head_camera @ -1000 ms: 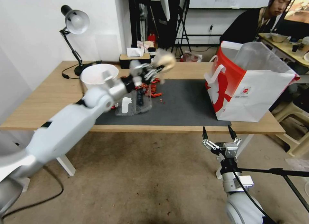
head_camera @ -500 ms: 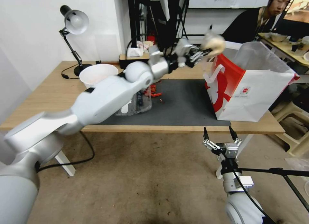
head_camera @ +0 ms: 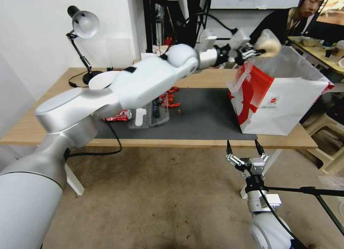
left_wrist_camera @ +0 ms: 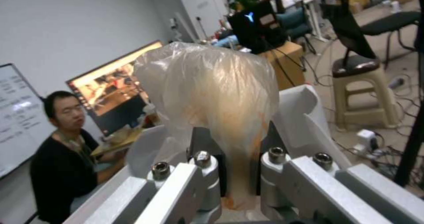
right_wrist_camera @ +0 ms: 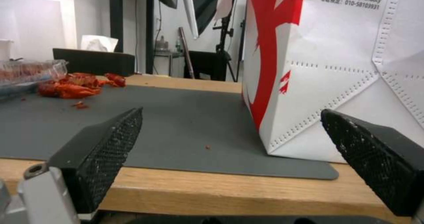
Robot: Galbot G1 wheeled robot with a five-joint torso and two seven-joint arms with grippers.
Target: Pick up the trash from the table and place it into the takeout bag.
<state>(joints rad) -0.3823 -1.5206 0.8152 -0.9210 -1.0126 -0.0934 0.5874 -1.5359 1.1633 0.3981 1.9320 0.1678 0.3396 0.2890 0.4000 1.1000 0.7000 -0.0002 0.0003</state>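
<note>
Up above the open mouth of the large boxy white paper takeout bag with a red side and swirl (head_camera: 277, 95), the left end effector (head_camera: 255, 50) is clamped on the plastic-wrapped tan ball (head_camera: 268, 44), its arm stretched out across the long desk with a light wood top and dark grey mat (head_camera: 200, 116). From the left wrist, the ball (left_wrist_camera: 212, 94) bulges out past the metal fingers (left_wrist_camera: 201, 181), which pinch the twisted neck of its clear wrap between them, with the white bag rim just behind.

The bag stands upright on the right end of the mat, its white flat handles facing the middle of the desk. Further left on the mat lie a clear plastic clamshell tray (head_camera: 150, 115), a scatter of small red food leftovers (head_camera: 171, 98) and a crushed red can (head_camera: 116, 116) at the mat's near-left edge. A white round bowl (head_camera: 102, 80) sits beyond them, mostly hidden by the arm, and a black desk lamp (head_camera: 83, 25) stands at the far left corner.

The right end effector (head_camera: 243, 148) hangs below the desk's front edge, near the bag's corner, with its two black fingers (right_wrist_camera: 106, 151) spread wide apart and holding nothing; the bag's perforated white wall (right_wrist_camera: 353, 84) faces it.
</note>
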